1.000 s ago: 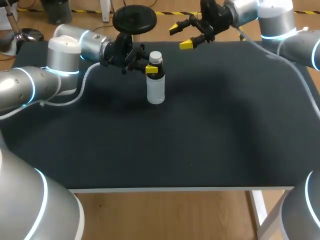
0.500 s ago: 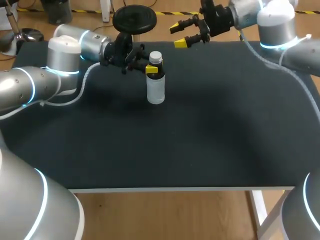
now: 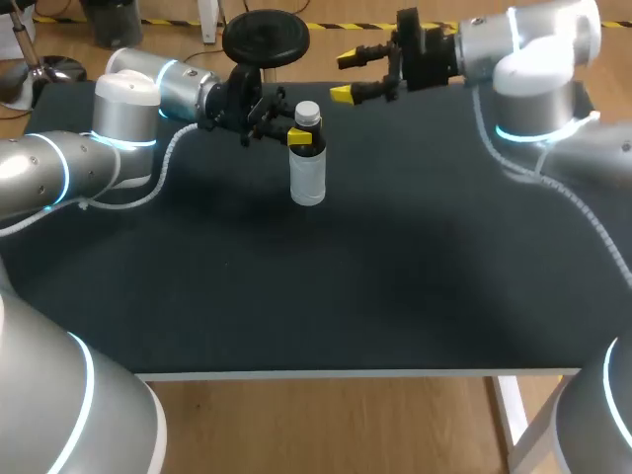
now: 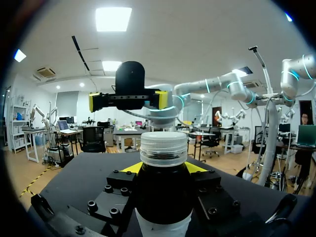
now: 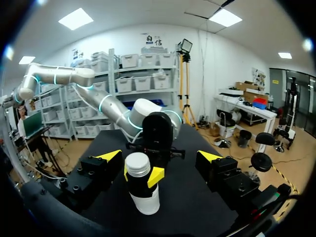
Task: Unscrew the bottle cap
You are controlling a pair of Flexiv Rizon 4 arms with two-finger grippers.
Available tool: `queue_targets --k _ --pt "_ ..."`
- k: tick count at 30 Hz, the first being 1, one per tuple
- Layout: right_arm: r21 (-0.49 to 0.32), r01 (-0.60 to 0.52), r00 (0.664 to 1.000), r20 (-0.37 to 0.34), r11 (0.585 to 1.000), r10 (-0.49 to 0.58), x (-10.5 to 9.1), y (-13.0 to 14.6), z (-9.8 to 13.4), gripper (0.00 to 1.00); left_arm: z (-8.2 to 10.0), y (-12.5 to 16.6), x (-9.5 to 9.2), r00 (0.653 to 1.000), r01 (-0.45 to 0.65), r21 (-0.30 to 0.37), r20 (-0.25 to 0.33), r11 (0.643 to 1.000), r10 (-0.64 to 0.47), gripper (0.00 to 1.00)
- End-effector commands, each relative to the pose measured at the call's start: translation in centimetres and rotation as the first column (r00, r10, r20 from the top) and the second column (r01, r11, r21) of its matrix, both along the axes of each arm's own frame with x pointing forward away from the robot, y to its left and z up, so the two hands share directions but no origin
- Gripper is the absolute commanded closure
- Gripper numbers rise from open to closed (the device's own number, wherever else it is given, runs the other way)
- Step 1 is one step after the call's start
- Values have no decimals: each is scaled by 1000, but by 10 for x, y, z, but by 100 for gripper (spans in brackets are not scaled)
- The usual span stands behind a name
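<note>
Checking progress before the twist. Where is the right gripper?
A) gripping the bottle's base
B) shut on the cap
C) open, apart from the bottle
C: the right gripper is open and apart from the bottle, not touching its cap.

Head cam: fixed, high & behind the robot, looks down on the whole table [image 3: 395,296] from well back. L wrist cam: v. close, right behind the bottle [image 4: 163,182], faces across the table twd the right gripper [image 4: 127,100]. R wrist cam: further back, faces the opposite way, twd the bottle w/ the left gripper [image 5: 140,174] at its neck. Wrist cams look at each other; all 3 views share the bottle & both grippers
</note>
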State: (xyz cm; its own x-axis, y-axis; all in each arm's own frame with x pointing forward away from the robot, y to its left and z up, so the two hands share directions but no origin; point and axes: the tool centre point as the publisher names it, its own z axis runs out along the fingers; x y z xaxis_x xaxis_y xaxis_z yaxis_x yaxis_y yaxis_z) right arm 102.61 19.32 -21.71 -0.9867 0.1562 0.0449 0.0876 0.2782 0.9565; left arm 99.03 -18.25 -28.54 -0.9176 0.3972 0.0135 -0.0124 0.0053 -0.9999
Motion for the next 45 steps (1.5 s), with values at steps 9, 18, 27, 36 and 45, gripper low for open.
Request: queue_targets --k 9,18,27,36,45 --pt "10 609 779 176 793 -601 -10 24 -9 0 0 0 -1 1000 -2 0 2 1000 2 100" --pt "14 592 798 130 806 -589 -15 32 -16 0 0 0 -1 1000 -2 0 2 1000 2 100" --pt "13 579 809 111 815 -577 -17 39 -20 0 0 0 -1 1000 -2 0 2 1000 2 100" --pt "6 554 829 85 832 -552 -21 45 -27 0 0 0 -1 1000 -2 0 2 1000 2 100" --pt "1 532 845 55 847 -531 -22 54 -36 0 0 0 -1 1000 -2 0 2 1000 2 100"
